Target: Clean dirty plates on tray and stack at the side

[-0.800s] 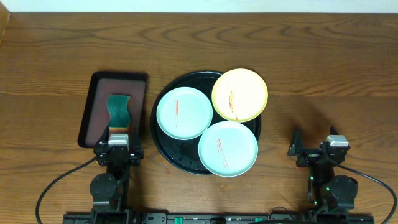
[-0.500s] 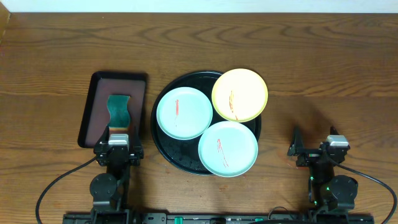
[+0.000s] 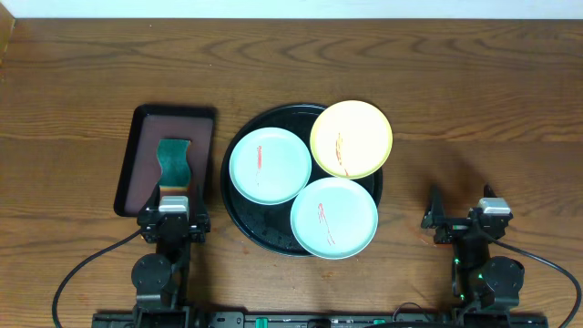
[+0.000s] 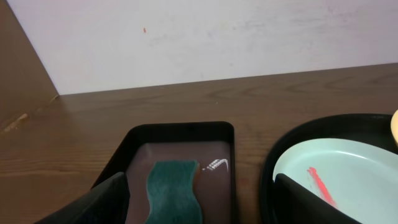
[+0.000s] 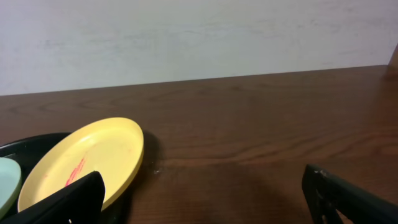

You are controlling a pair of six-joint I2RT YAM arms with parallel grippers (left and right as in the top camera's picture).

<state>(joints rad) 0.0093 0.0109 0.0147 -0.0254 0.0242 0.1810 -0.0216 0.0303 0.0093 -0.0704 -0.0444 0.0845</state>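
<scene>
Stage, as judged: start; nothing wiped or stacked.
- tray (image 3: 239, 211): mid-table, carrying three red-smeared plates: mint plate (image 3: 270, 165) at 9 o'clock, yellow plate (image 3: 352, 138) at 1 o'clock overhanging the rim, second mint plate (image 3: 333, 217) at 5 o'clock.
- maroon tray (image 3: 146, 137): at the tray's 9 o'clock, holding the sponge (image 3: 173, 162).
- left gripper (image 4: 200, 205): jaws wide, empty, at the sponge's 6 o'clock.
- right gripper (image 5: 205, 202): jaws wide, empty, at the tray's 4 o'clock.

Next, likely: the left gripper reaches toward 12 o'clock and takes the sponge.

We take this for a robotics lab or test bench. A wood-grain table (image 3: 91, 73) stands vs. a plain white wall (image 4: 217, 37), w/ left arm (image 3: 162, 264) & right arm (image 3: 487, 269) fixed on a rail (image 3: 319, 321) at the front edge, and black cables (image 3: 77, 273) looping out.
</scene>
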